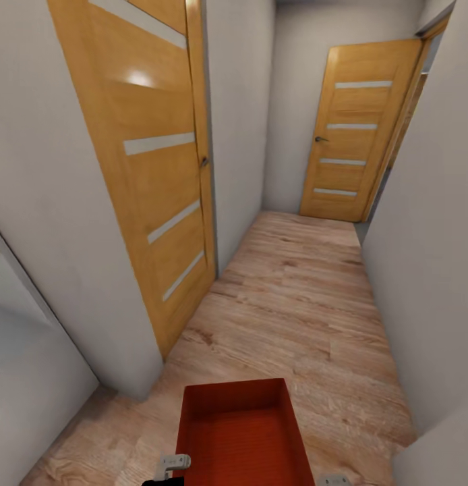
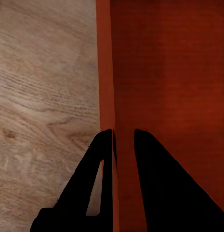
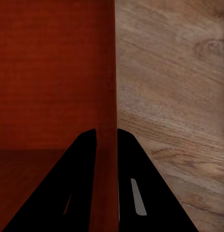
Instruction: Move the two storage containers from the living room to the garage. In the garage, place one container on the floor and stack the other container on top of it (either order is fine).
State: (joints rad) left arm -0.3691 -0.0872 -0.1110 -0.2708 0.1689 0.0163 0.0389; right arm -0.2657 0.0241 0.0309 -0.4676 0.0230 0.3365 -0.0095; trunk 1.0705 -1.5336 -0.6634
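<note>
Narrow hallway with pale grey walls [image 1: 261, 101] and a light wood plank floor [image 1: 295, 304]. One honey-coloured wooden door with frosted horizontal glass strips [image 1: 160, 175] stands on the left side, with a dark handle on its right edge; a second door of the same make [image 1: 359, 131] stands open at the far end of the hallway, handle on its left edge. At the bottom of the head view, an orange-red rectangular thin-walled plastic storage container [image 1: 244, 432] is open side up, held above the planks in front of the robot, long axis pointing down the hallway. Interior looks empty. Left claw [image 2: 124, 137]: one black finger outside the container's left wall, the other inside, wall sandwiched between them, pinching the rim. Right claw [image 3: 106, 133]: same arrangement on the opposite wall, fingers pressed onto the thin red plastic from both faces. Both wrist views show wood planks beyond the outer face of the wall and the red inner floor on the other side. A light grey claw part [image 1: 172, 463] shows at the container's near left corner in the head view.
</note>
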